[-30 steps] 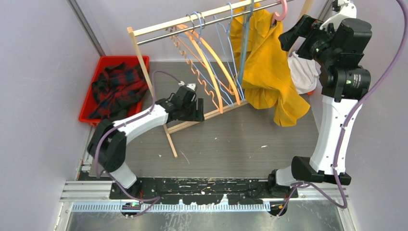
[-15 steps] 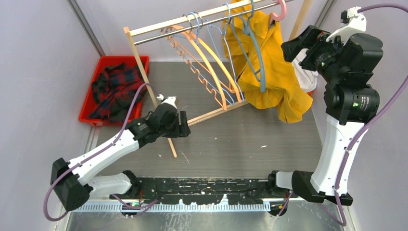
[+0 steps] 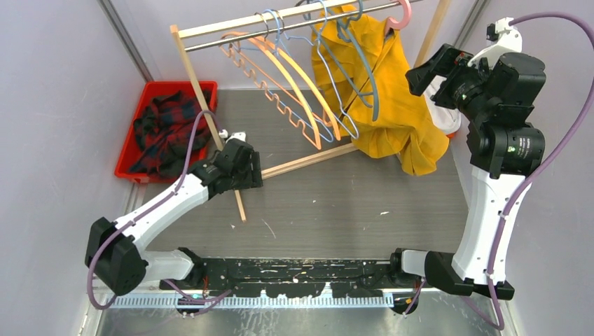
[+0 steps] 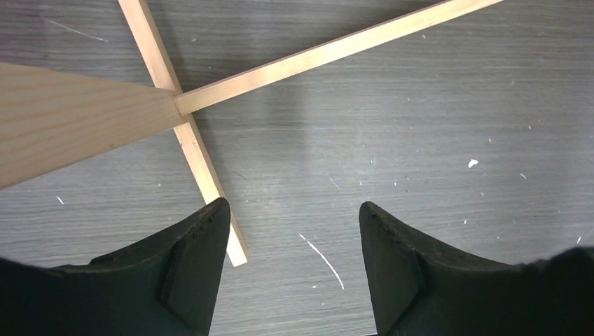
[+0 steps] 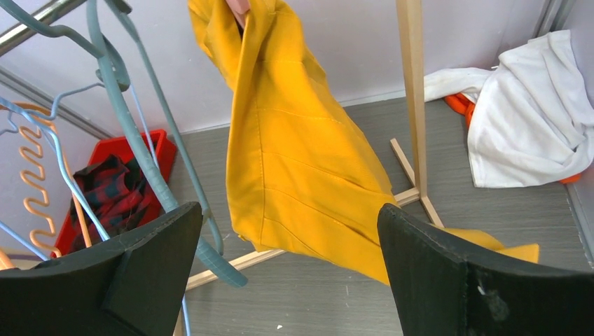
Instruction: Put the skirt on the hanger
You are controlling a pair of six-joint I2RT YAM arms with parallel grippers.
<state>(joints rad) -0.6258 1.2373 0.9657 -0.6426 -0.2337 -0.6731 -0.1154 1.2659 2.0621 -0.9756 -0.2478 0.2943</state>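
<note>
The yellow skirt [image 3: 392,91] hangs bunched from a pink hanger [image 3: 406,15] at the right end of the rack's rail [image 3: 231,35]. In the right wrist view the skirt [image 5: 294,161] fills the middle, with a grey-blue hanger [image 5: 140,147] dangling left of it. My right gripper [image 3: 419,70] is raised just right of the skirt, open and holding nothing [image 5: 291,210]. My left gripper [image 3: 251,176] hovers low over the rack's wooden foot [image 4: 203,168], open, with only bare table between its fingers [image 4: 293,210].
Orange hangers [image 3: 294,84] and thin blue wire ones hang along the rail. A red bin [image 3: 175,85] with a plaid cloth [image 3: 168,133] stands at the left. A white cloth [image 5: 532,119] lies at the right wall, behind the rack's right post [image 5: 413,91].
The rack has slid leftward and its hangers and the skirt have swung with it. My left arm has drawn back to the left along the foot. The right gripper stays open near the skirt.
</note>
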